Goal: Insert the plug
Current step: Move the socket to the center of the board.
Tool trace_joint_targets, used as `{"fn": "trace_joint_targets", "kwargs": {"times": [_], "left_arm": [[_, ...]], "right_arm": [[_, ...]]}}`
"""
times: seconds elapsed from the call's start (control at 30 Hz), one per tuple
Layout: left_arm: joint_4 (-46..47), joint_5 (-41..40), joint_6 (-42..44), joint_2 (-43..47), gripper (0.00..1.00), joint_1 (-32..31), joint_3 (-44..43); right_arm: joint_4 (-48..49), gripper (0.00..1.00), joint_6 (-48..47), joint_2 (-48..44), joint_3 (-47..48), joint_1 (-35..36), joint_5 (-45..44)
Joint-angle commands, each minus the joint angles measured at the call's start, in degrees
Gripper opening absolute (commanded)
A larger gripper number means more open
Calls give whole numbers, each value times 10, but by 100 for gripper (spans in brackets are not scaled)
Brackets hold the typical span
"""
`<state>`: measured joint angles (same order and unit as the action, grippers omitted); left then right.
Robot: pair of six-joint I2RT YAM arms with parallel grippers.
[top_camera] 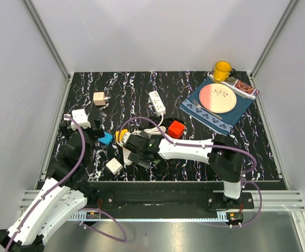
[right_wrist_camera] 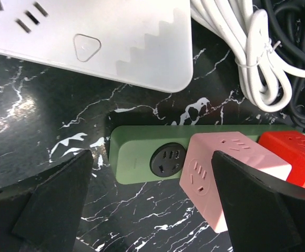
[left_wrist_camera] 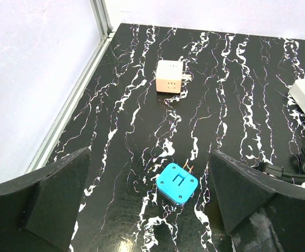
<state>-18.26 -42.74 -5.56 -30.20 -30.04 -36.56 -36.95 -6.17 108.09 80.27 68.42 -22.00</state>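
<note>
A blue plug (left_wrist_camera: pixel 177 182) (top_camera: pixel 105 138) lies flat on the black marbled table, its two prongs pointing away. My left gripper (left_wrist_camera: pixel 150 153) (top_camera: pixel 82 128) hovers open above it, and the plug sits nearer the right finger. In the right wrist view a green power strip (right_wrist_camera: pixel 136 152) carries a black round socket (right_wrist_camera: pixel 168 161), a pink cube adapter (right_wrist_camera: pixel 215 173) and a red cube (right_wrist_camera: pixel 292 157). The pink cube looks slightly tilted and its prongs are hidden. My right gripper (right_wrist_camera: pixel 152 157) (top_camera: pixel 134 149) is open over the strip, touching nothing.
A beige cube adapter (top_camera: pixel 99 98) and a white power strip (top_camera: pixel 157 102) lie at the back. A white cube (top_camera: pixel 113 166) sits near the front edge. White and black cables (right_wrist_camera: pixel 257 58) coil beside a white socket block (right_wrist_camera: pixel 115 42). Mug (top_camera: pixel 222 69) and plate (top_camera: pixel 217 98) stand far right.
</note>
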Motion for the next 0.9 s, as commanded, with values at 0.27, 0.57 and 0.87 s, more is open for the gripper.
{"fn": "trace_joint_targets", "kwargs": {"times": [0.27,0.57,0.87], "left_arm": [[-61,139,-84,-64,99,3,-41],[-121,412,-180,-144,99,2,-20],[-97,502,-218,-264,99,-17,15]], "right_arm": [[21,100,34,-67,-125,-54,-143],[40,100,46,-218,-187,-96,-65],[86,100,84,-350,-224,-113,-33]]}}
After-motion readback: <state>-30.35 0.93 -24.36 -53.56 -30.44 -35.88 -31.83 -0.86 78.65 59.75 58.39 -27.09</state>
